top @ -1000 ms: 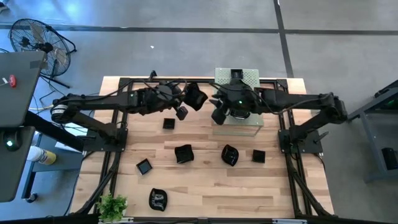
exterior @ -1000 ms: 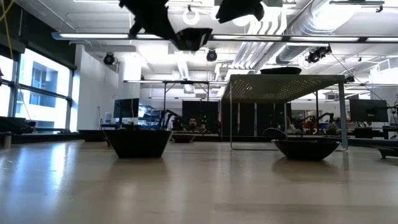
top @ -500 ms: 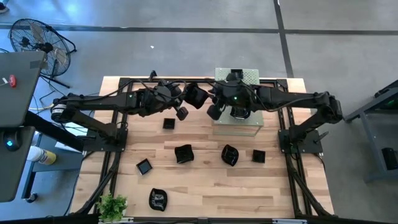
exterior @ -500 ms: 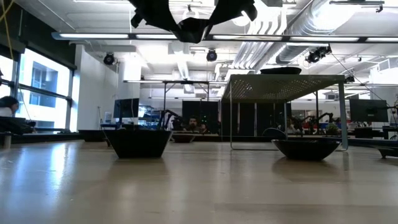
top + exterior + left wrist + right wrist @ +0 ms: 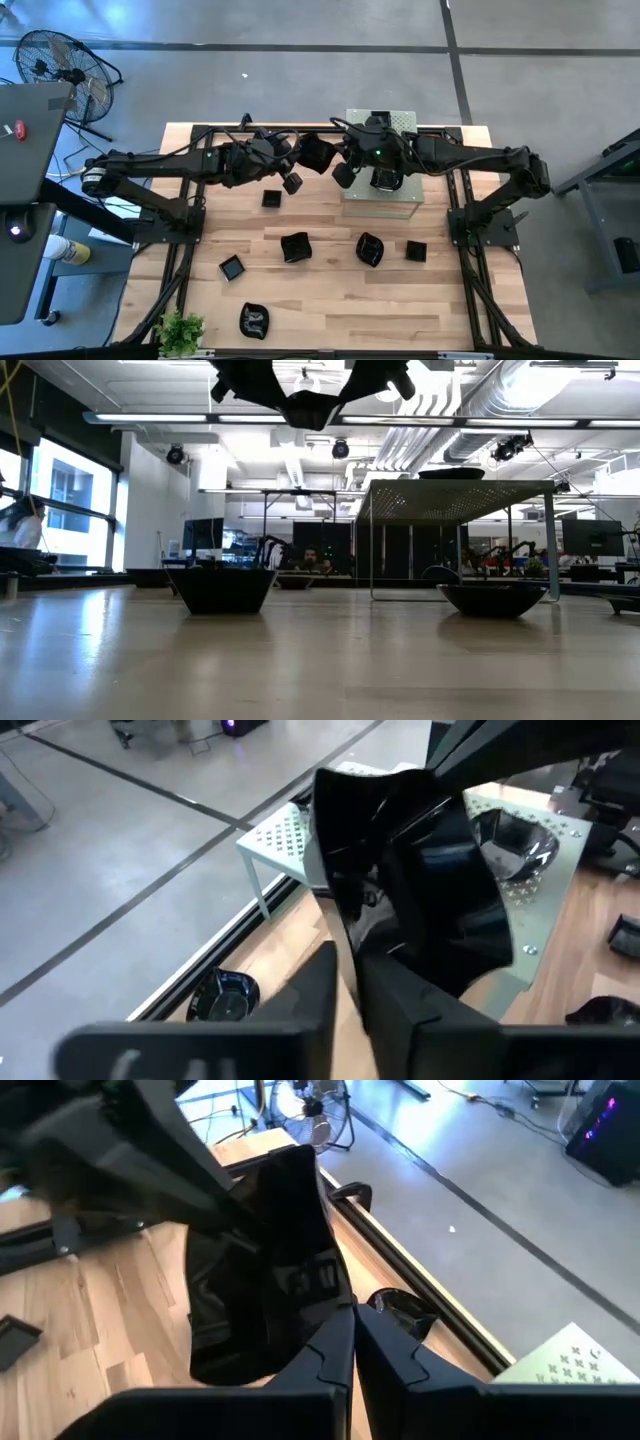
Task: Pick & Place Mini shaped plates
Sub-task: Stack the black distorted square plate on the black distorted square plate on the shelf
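Observation:
A glossy black mini plate (image 5: 317, 153) hangs high above the table's far middle between my two grippers, and shows in the low view as a dark dish (image 5: 308, 408). My left gripper (image 5: 304, 153) comes at it from the left and my right gripper (image 5: 334, 163) from the right; the right one is shut on it and the left one is opening. Several more mini plates lie flat on the wood, among them a square one (image 5: 271, 198), one in the middle (image 5: 295, 246) and one near the front (image 5: 254, 318). Another plate (image 5: 510, 835) rests on the pale green board. My left gripper has the plate's rim (image 5: 348, 952) between its two fingers, one on the inner face and one on the outer. The fingers come slanting down from the table's left. The plate stands tipped on edge, clear of the table. My right gripper pinches the opposite rim (image 5: 340, 1295) between its two fingers, which are closed together on it. They come slanting down from the table's right. The plate is held in the air, tilted, with my left gripper on its left side.
The pale green perforated board (image 5: 395, 200) stands on legs at the far middle, under my right arm. More plates lie at the right (image 5: 369, 249), (image 5: 416, 250) and left (image 5: 232, 267). A small plant (image 5: 180, 330) sits at the near left corner. Black frame rails run along both sides.
My right gripper has moved toward the table's left, up to the plate in my left gripper, and has shut on its rim. The plate has stayed in the air at about the same place.

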